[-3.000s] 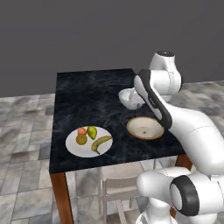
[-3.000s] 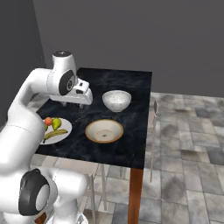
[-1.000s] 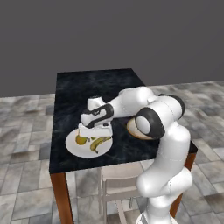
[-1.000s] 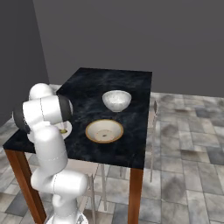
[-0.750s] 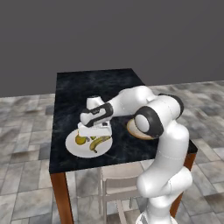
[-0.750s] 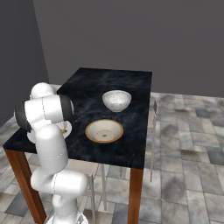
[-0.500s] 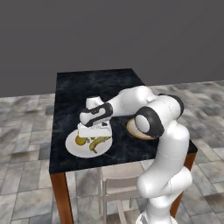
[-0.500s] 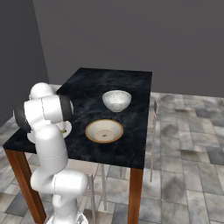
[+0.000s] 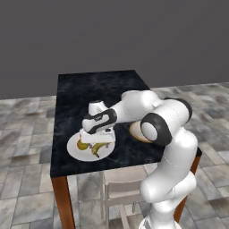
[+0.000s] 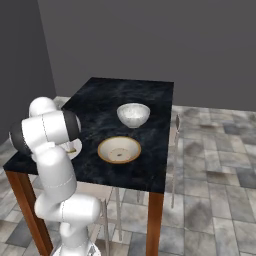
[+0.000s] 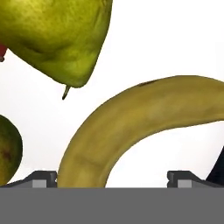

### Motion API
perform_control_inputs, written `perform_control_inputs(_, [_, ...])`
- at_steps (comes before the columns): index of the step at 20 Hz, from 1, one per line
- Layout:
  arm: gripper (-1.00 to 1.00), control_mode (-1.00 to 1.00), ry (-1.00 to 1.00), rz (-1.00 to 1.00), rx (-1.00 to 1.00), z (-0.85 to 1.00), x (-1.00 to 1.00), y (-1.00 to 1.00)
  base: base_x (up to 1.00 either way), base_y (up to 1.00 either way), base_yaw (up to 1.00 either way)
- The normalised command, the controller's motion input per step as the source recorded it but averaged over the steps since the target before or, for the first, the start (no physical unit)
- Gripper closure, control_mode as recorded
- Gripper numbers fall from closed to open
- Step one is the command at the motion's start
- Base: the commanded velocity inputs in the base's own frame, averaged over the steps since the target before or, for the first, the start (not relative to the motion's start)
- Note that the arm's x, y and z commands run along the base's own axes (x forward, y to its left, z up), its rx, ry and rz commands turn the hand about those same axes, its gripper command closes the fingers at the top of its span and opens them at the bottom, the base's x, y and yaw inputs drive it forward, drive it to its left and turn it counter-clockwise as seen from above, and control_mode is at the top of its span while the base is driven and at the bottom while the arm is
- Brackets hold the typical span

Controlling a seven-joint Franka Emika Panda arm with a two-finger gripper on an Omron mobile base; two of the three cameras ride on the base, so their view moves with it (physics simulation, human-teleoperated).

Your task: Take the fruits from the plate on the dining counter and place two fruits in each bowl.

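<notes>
Over the plate [image 9: 76, 150] in the left base view, the gripper [image 9: 95, 139] hangs low above the fruits, the arm reaching across the counter [image 9: 80, 91] from the right. A banana [image 9: 99, 148] and an olive-yellow fruit [image 9: 82, 145] lie on the plate just under the hand; the other fruits are hidden by it. Behind the arm, part of the tan-rimmed bowl [image 9: 135, 133] peeks out. Whether the fingers are spread or closed cannot be told from this side.

From the right base view, the white bowl [image 10: 133, 114] and the tan-rimmed bowl [image 10: 119, 150] both stand empty on the dark marble, the white one farther back. The arm's shoulder blocks most of the plate [image 10: 73, 148], with just its edge visible beside the arm.

Looking down the hand view, the banana [image 11: 140, 122] curves across the white plate [image 11: 175, 43], one end running down between the two finger tips at the bottom. The pear [image 11: 57, 35] lies above it, the olive fruit [image 11: 8, 148] at the left edge. The tips [image 11: 41, 178] stand wide apart, gripping nothing.

No fruit has reached a bowl, as far as can be seen, so all four placements remain. The banana looks like the first pick.
</notes>
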Motion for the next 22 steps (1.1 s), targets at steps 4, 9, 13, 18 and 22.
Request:
perform_control_inputs(4, [-1.0,-1.0,-0.11,0.0,0.0,-0.29,0.03,-0.21,0.0,0.0,0.0])
perform_control_inputs(9, [-1.0,-1.0,-0.09,0.0,-0.01,-0.26,0.04,-0.19,0.0,0.0,0.0])
perform_control_inputs(13, [-1.0,-1.0,-0.06,0.0,0.0,-0.21,0.0,-0.06,0.0,0.0,0.0])
perform_control_inputs(18, [-1.0,-1.0,-0.13,0.0,0.0,-0.24,0.04,-0.01,0.0,0.0,0.0])
perform_control_inputs(22, [1.0,-1.0,0.0,0.0,0.0,-0.12,0.0,0.0,0.0,0.0,0.0])
